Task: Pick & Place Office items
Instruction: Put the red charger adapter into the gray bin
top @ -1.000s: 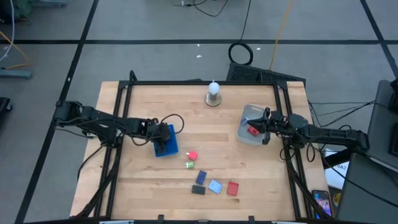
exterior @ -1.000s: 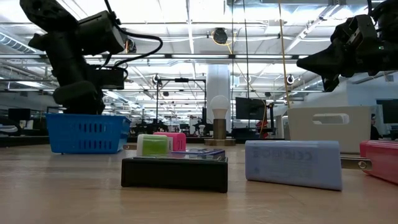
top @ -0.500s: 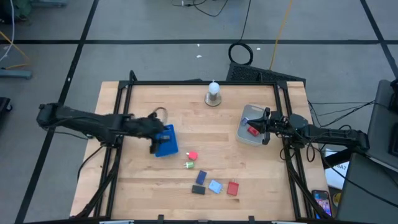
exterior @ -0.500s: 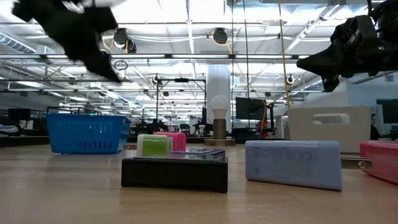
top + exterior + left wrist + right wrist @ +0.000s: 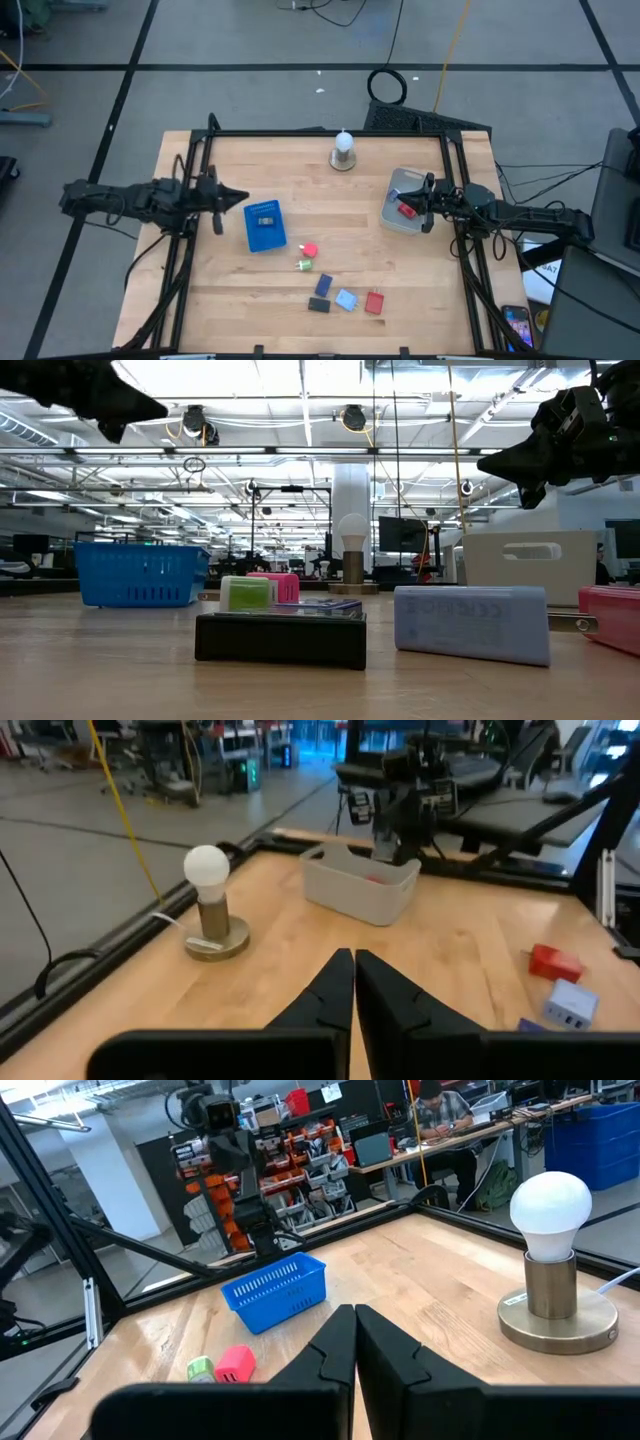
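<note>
Small blocky office items lie flat: pink-red piece [image 5: 309, 251] with green piece [image 5: 304, 265] at its 6 o'clock; dark blue [image 5: 323, 286], black [image 5: 318, 305], light blue [image 5: 346, 300] and red [image 5: 375, 303] pieces clustered at 5 o'clock

Grey tiled floor [image 5: 250, 80], cables; ceiling strip lights [image 5: 300, 375], shelving w/ bins [image 5: 310, 1155].

Bright, even overhead ceiling light; soft shadows, mostly sharp.

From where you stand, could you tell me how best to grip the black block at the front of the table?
Take the black block across its short sides, coming straight down. It lies flat and low, with a blue piece close behind it.
</note>
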